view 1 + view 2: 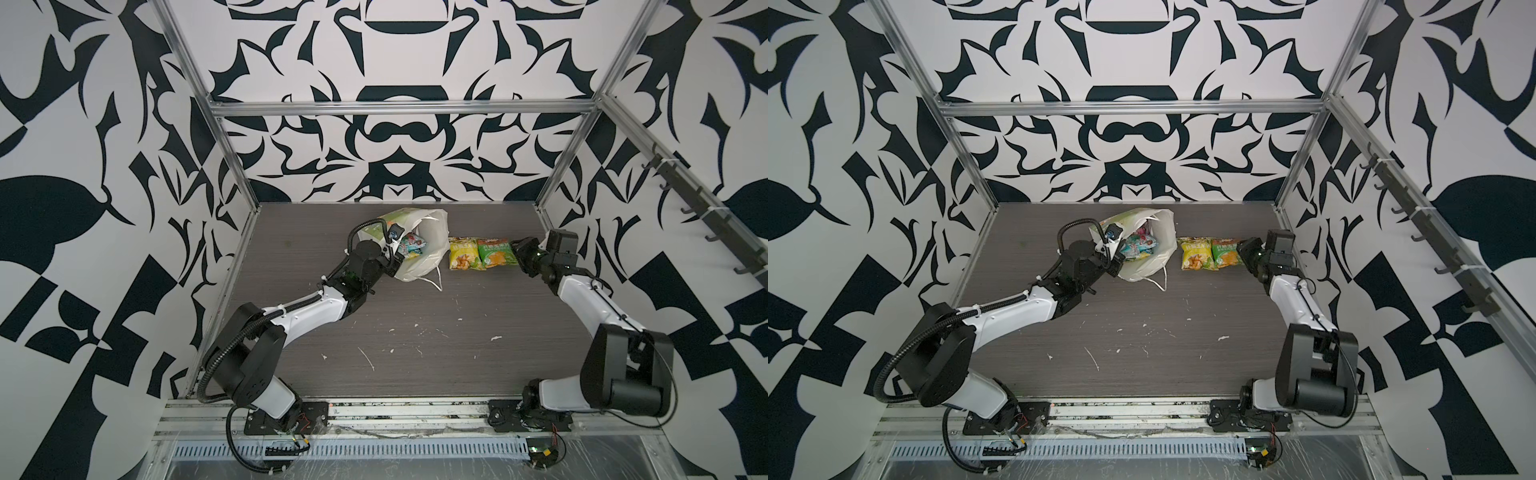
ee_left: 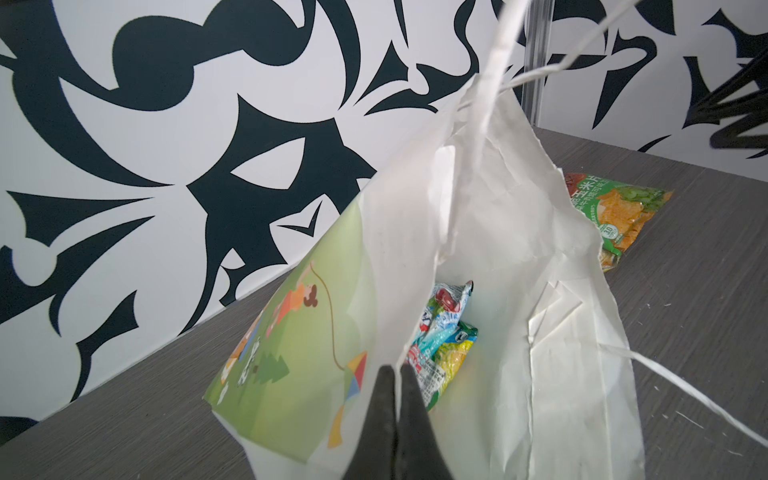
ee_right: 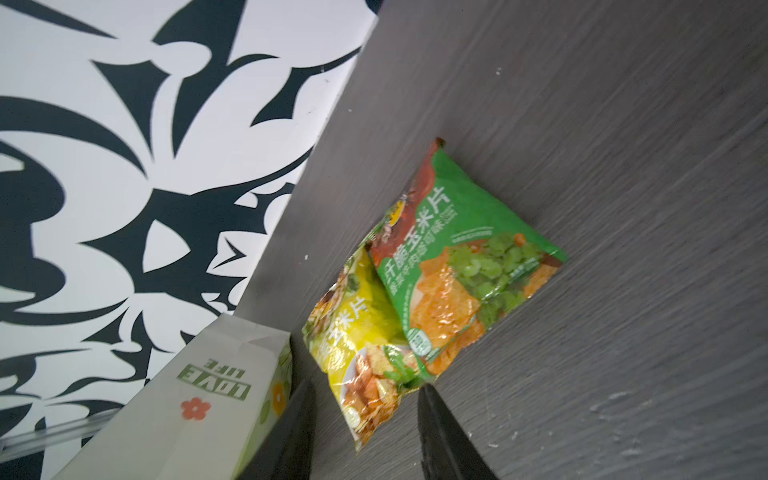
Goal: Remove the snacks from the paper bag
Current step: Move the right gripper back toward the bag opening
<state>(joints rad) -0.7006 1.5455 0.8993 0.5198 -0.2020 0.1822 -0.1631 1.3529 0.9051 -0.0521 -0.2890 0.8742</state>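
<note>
The paper bag (image 1: 432, 226) (image 1: 1160, 232) lies on its side at the back of the table, mouth facing the front. My left gripper (image 1: 395, 262) (image 2: 397, 368) is shut on the bag's near rim and holds the mouth up. Several snacks (image 1: 411, 246) (image 2: 442, 345) show inside, teal, green and yellow. A yellow packet (image 1: 462, 253) (image 3: 361, 345) and a green packet (image 1: 496, 252) (image 3: 457, 257) lie flat right of the bag, overlapping slightly. My right gripper (image 1: 517, 249) (image 3: 368, 384) stands open just right of the green packet, holding nothing.
The bag's loose white cord handle (image 1: 434, 280) trails onto the table (image 1: 415, 332) in front of it. Patterned walls and aluminium frame posts (image 1: 557, 166) close in the back and sides. A rail of hooks (image 1: 706, 208) runs along the right wall.
</note>
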